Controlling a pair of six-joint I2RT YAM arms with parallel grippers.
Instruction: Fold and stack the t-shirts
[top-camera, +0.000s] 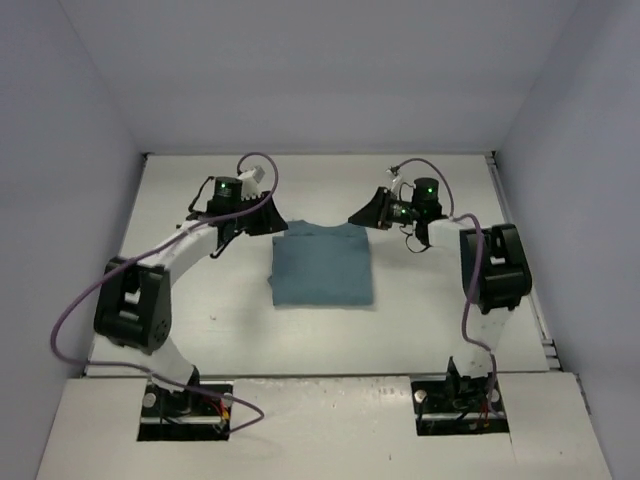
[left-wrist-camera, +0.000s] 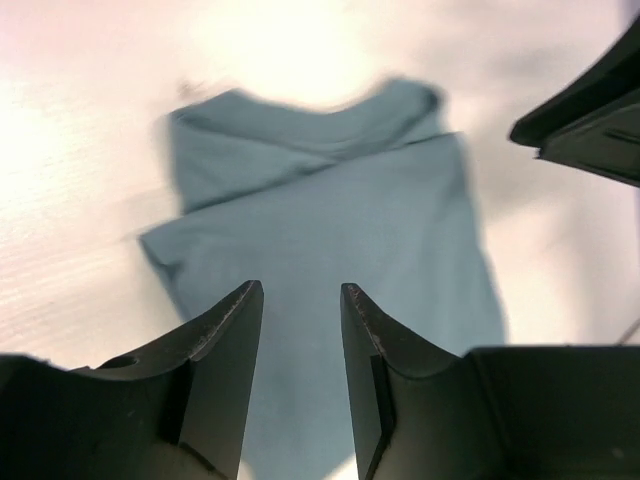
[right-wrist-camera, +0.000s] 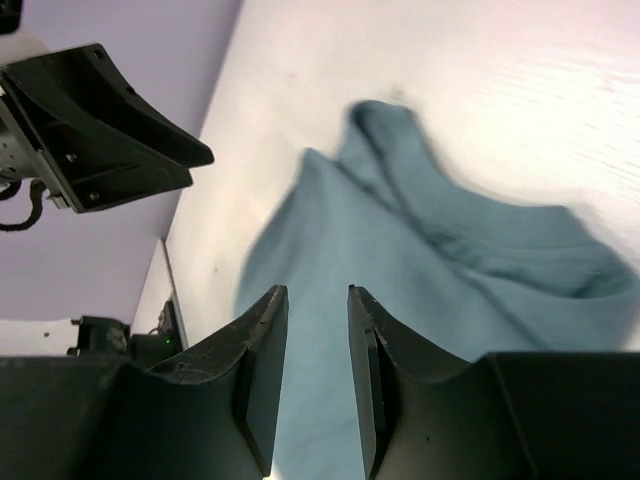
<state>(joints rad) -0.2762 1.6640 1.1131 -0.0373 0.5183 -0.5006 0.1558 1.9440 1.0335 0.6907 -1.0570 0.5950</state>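
The teal t-shirt (top-camera: 322, 268) lies folded into a rough rectangle in the middle of the white table, its collar at the far edge. My left gripper (top-camera: 268, 222) hovers by the shirt's far left corner, my right gripper (top-camera: 365, 213) by its far right corner. In the left wrist view the t-shirt (left-wrist-camera: 330, 230) lies below the left gripper (left-wrist-camera: 300, 290), whose jaws stand apart with nothing between them. The right wrist view shows the right gripper (right-wrist-camera: 317, 293) open over the t-shirt (right-wrist-camera: 420, 290), with no cloth in it. Both fingertip pairs are clear of the cloth.
The white table (top-camera: 200, 300) is closed in by pale walls at the left, back and right. A metal rail (top-camera: 535, 300) runs along its right edge. Purple cables loop off both arms. The other arm's gripper shows at the edge of each wrist view.
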